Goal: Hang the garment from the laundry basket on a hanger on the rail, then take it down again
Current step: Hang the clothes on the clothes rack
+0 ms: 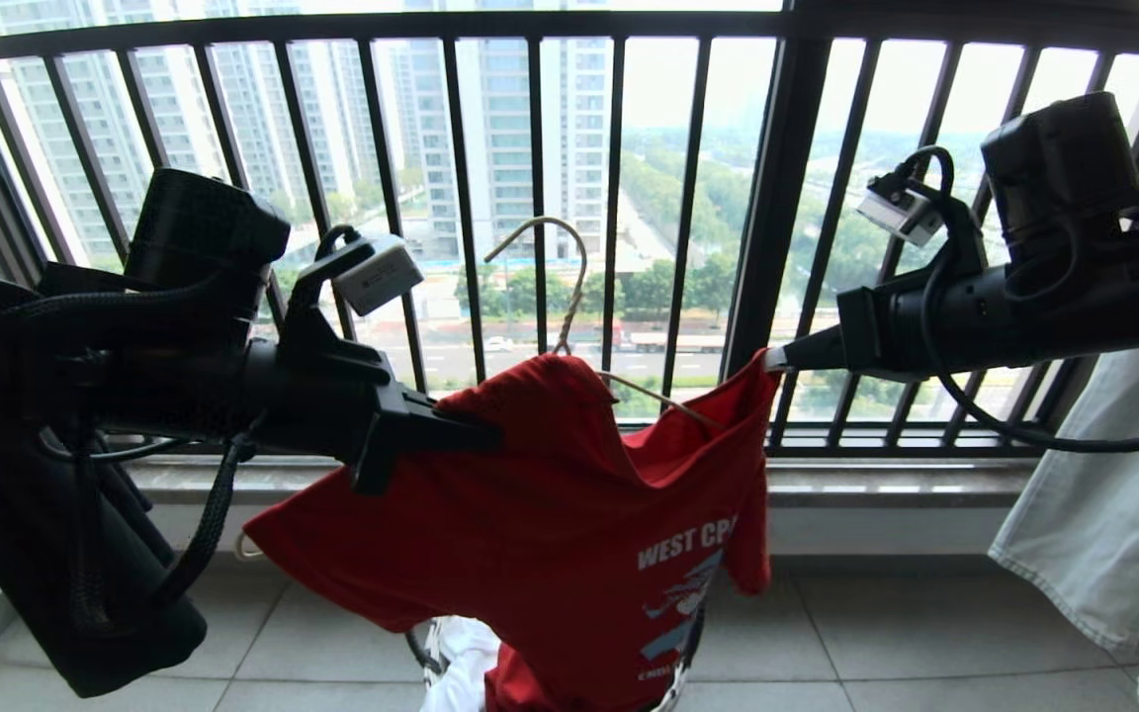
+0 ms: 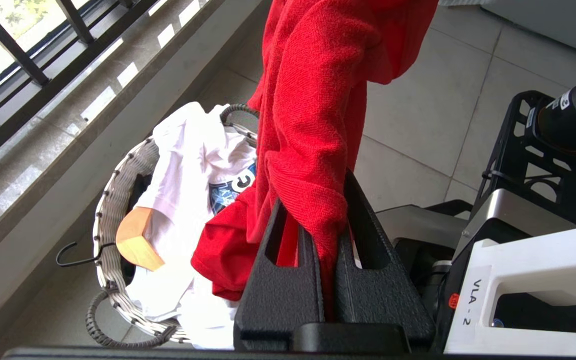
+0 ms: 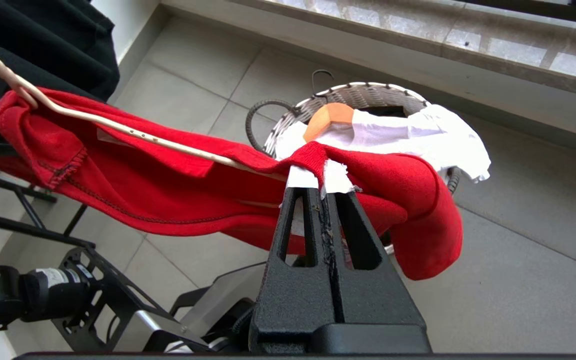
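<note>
The garment (image 1: 550, 514), a red T-shirt with white print, hangs stretched between my two grippers in front of the window. My left gripper (image 1: 490, 435) (image 2: 314, 192) is shut on a bunched fold of one shoulder. My right gripper (image 1: 772, 358) (image 3: 320, 180) is shut on the other shoulder's edge. The hanger (image 1: 569, 287) (image 3: 118, 127), thin cream wire, sits inside the neck with its hook standing free above the collar; one arm runs under the cloth toward my right gripper. The laundry basket (image 1: 428, 658) (image 2: 113, 210) (image 3: 348, 92) stands on the floor below. The rail is out of view.
A white T-shirt (image 2: 183, 170) and a tan wooden hanger (image 2: 135, 245) lie in the basket. The black window railing (image 1: 540, 198) and stone sill (image 1: 925, 480) are close behind. A pale garment (image 1: 1103, 494) hangs at the right, a black one (image 3: 43, 40) at the left.
</note>
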Motion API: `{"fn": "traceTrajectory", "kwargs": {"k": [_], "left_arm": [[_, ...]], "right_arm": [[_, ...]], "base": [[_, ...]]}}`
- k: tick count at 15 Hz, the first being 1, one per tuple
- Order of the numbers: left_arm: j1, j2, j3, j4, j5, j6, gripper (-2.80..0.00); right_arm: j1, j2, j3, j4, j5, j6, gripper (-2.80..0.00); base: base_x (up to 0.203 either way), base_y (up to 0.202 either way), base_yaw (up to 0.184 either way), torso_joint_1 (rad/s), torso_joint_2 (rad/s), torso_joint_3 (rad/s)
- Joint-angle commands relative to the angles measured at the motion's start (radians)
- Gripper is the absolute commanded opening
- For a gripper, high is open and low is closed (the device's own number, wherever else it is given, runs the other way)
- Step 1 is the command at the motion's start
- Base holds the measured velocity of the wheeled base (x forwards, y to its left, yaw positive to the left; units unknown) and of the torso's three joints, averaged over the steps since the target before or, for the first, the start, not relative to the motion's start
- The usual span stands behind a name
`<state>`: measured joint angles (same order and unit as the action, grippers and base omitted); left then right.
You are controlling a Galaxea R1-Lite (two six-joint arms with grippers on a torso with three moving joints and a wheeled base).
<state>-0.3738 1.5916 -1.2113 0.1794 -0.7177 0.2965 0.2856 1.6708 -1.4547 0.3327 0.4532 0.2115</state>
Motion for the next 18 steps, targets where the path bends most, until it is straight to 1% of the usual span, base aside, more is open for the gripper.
{"fn": "traceTrajectory", "kwargs": {"k": [1, 3, 5, 10, 15, 18], "left_arm": [[-0.004, 0.021, 0.0, 0.002, -0.003, 0.003, -2.8], [0.001, 0.013, -0.002, -0.004, 0.008, 0.003, -2.8], [0.001, 0.011, 0.002, -0.027, 0.038, -0.002, -2.8], [-0.007, 0.03, 0.009, -0.029, 0.038, 0.0, -2.8], [-0.059, 0.059, 0.021, -0.03, 0.037, -0.006, -2.8], [-0.062, 0.079, 0.021, -0.044, 0.037, -0.007, -2.8]], "right_arm": [[0.019, -0.04, 0.006, 0.0, 0.004, 0.02, -2.8], [0.021, -0.057, 0.005, 0.001, 0.002, 0.028, -2.8], [0.021, -0.068, 0.004, 0.0, 0.002, 0.029, -2.8], [0.063, -0.079, 0.01, 0.0, 0.004, 0.057, -2.8], [0.092, -0.075, 0.022, -0.001, 0.004, 0.058, -2.8], [0.128, -0.073, 0.035, -0.001, 0.004, 0.06, -2.8]], "base": [[0.0, 0.0, 0.0, 0.0, 0.0, 0.0], [0.0, 0.0, 0.0, 0.0, 0.0, 0.0], [0.0, 0.0, 0.0, 0.0, 0.0, 0.0], [0.0, 0.0, 0.0, 0.0, 0.0, 0.0], [0.0, 0.0, 0.0, 0.0, 0.0, 0.0], [0.0, 0.0, 0.0, 0.0, 0.0, 0.0]]}}
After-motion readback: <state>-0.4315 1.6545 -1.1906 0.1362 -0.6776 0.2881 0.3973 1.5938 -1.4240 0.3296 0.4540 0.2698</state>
